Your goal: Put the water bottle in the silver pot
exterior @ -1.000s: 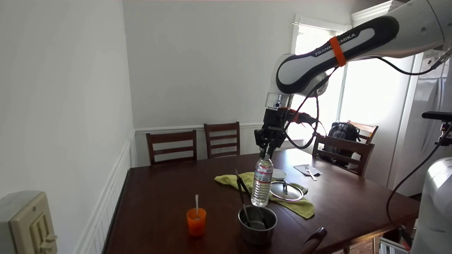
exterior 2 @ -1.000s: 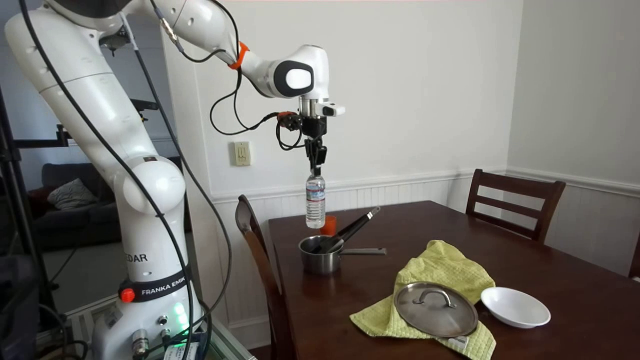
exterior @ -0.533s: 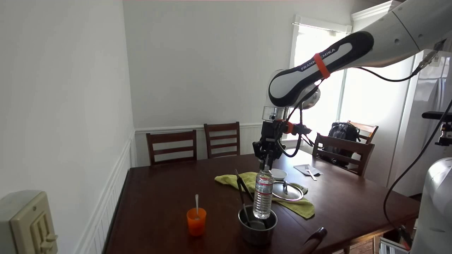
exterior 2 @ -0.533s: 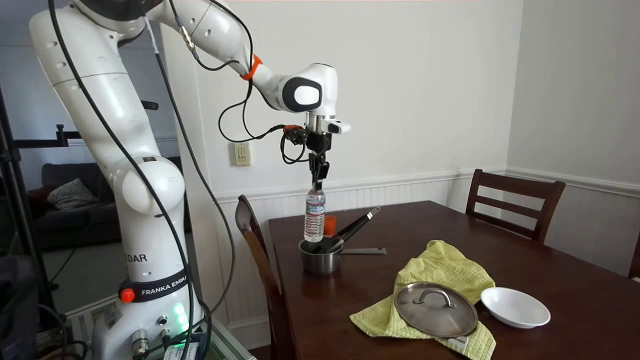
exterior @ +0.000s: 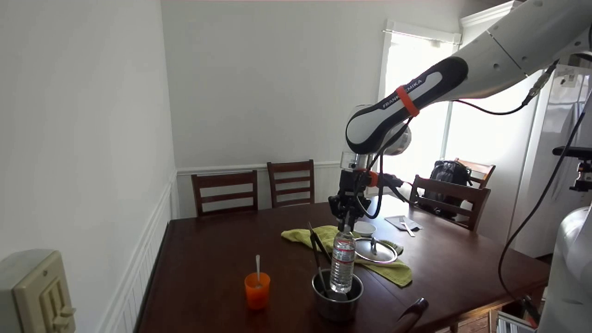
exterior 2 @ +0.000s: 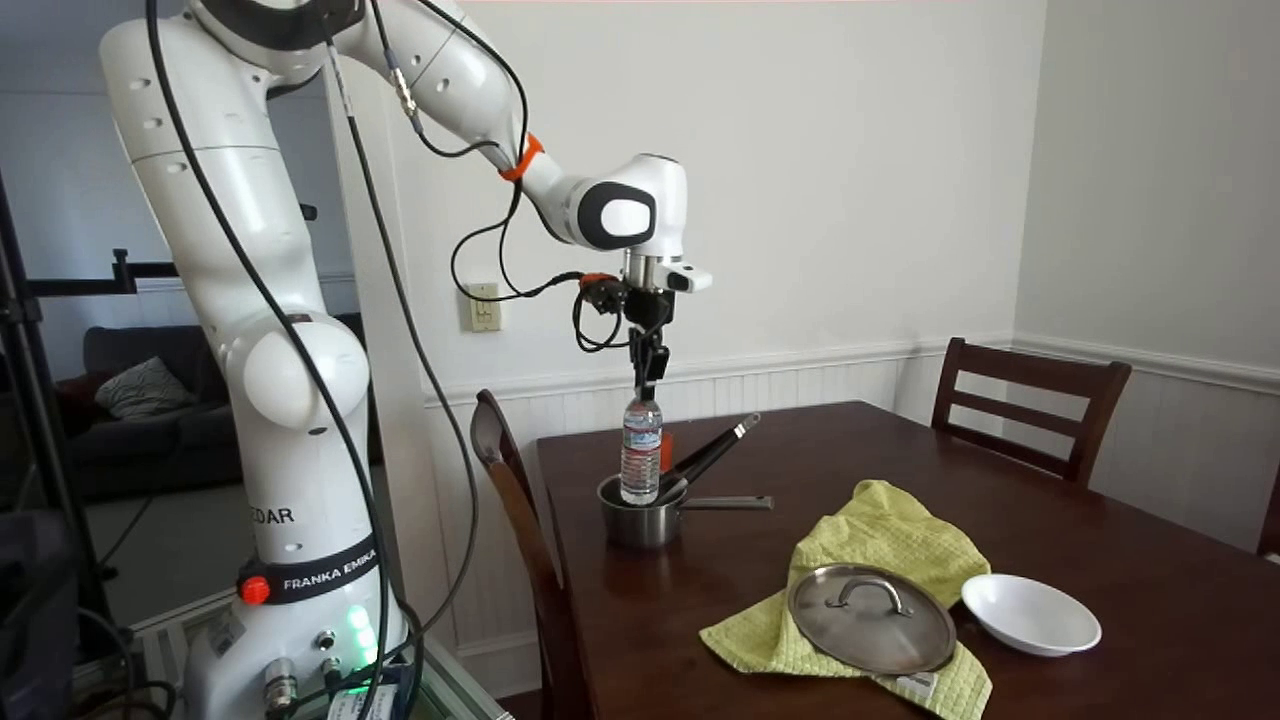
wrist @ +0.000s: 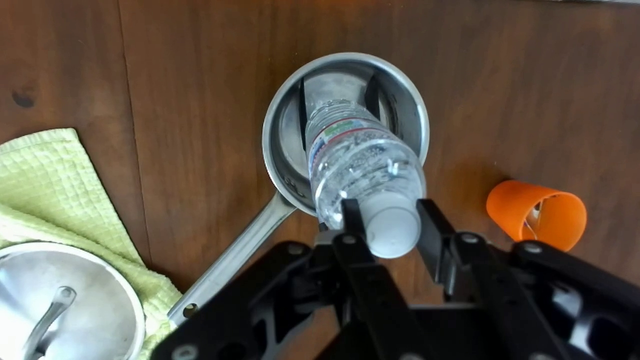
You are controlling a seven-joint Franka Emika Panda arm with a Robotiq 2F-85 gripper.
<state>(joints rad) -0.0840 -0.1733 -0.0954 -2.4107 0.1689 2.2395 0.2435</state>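
The water bottle (exterior: 343, 268) is clear with a white cap and a pale label, and it hangs nearly upright. My gripper (wrist: 387, 215) is shut on its capped neck, with a finger on each side of the cap. The gripper shows in both exterior views (exterior: 346, 226) (exterior 2: 645, 392). The silver pot (exterior 2: 640, 525) stands on the table below, its handle pointing sideways. The bottle's base is inside the pot, and in the wrist view the bottle (wrist: 360, 155) overlaps the pot's opening (wrist: 268, 135). I cannot tell whether the base touches the pot's floor.
Black tongs (exterior 2: 710, 455) lean in the pot beside the bottle. An orange cup (exterior: 257, 296) with a spoon stands near the pot. A metal lid (exterior 2: 870, 630) lies on a yellow-green towel (exterior 2: 900, 525) near a white bowl (exterior 2: 1030, 610). A chair (exterior 2: 520, 500) stands by the pot.
My gripper has lowered the bottle from above the pot down into it. In an exterior view it has also shifted slightly right. The pot, tongs and cup have not moved.
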